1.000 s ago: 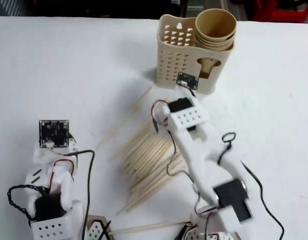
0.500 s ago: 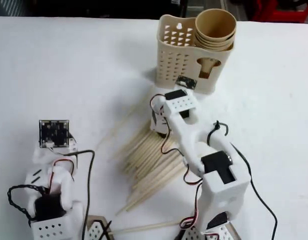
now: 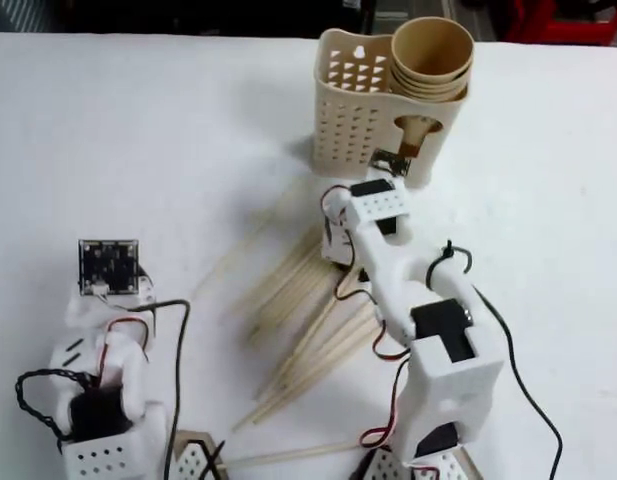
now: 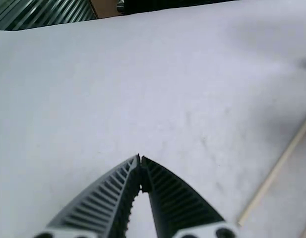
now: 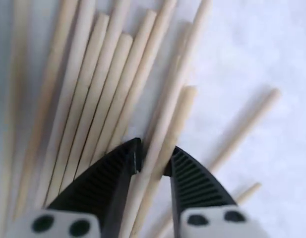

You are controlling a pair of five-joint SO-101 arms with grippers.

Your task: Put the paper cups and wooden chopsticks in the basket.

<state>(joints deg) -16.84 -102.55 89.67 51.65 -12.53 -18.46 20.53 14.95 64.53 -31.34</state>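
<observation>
The right gripper (image 5: 153, 154) has its jaws pinched on one or two wooden chopsticks (image 3: 293, 300) from the fan on the table (image 3: 138, 130), near the basket (image 3: 353, 110) where the paper cups (image 3: 431, 55) already stand. The left gripper (image 4: 141, 161) has its jaws closed and empty. Held near one end, the sticks may swing or slip when lifted. Since a second ago the right arm came closer to the basket, spreading the fan.
</observation>
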